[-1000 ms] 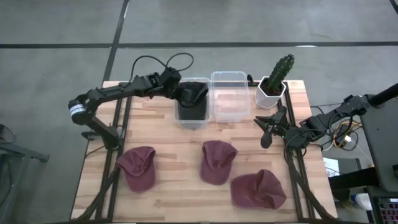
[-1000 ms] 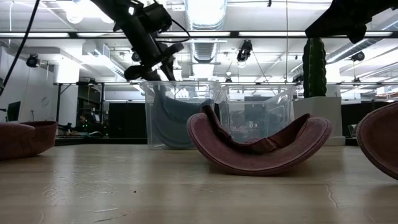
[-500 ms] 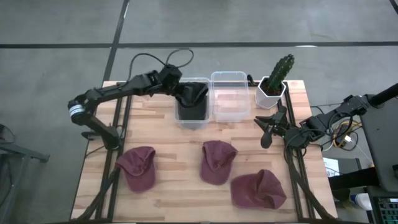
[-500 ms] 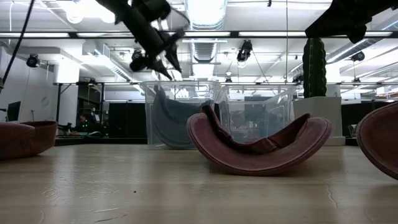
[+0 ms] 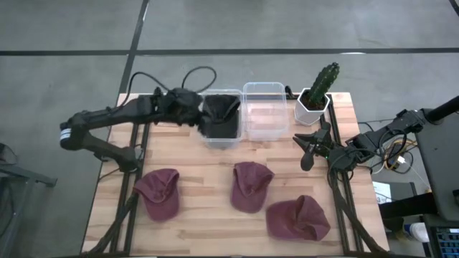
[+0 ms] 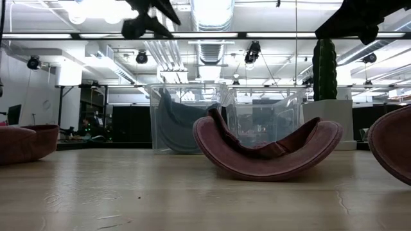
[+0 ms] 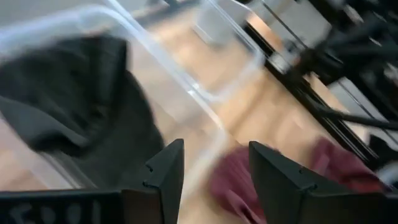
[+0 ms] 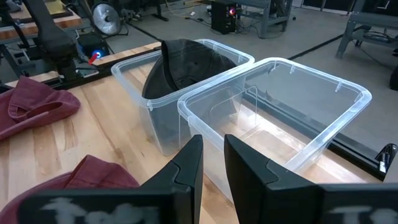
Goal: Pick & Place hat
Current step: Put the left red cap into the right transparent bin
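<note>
A dark hat (image 5: 221, 115) lies in the left clear bin (image 5: 208, 136), part of it propped up against the bin's wall (image 8: 186, 62). My left gripper (image 5: 193, 109) hovers open just left of that bin, above its rim, high in the low view (image 6: 151, 13); nothing is between its fingers (image 7: 214, 155). Three maroon caps rest on the table: one at the near left (image 5: 159, 192), one in the middle (image 5: 251, 185), crown down in the low view (image 6: 266, 151), and one at the near right (image 5: 297, 218). My right gripper (image 5: 308, 147) waits at the right, open by a narrow gap (image 8: 213, 162).
An empty clear bin (image 5: 267, 111) stands right beside the one with the dark hat. A cactus in a white pot (image 5: 315, 97) is at the far right corner. Cables trail off the far left edge (image 5: 179, 75). Bare wood lies between the bins and the caps (image 5: 215, 158).
My left gripper has drawn back from over the dark hat's bin toward the table's left edge and risen, staying open. The dark hat stays in the bin. My right arm has kept still.
</note>
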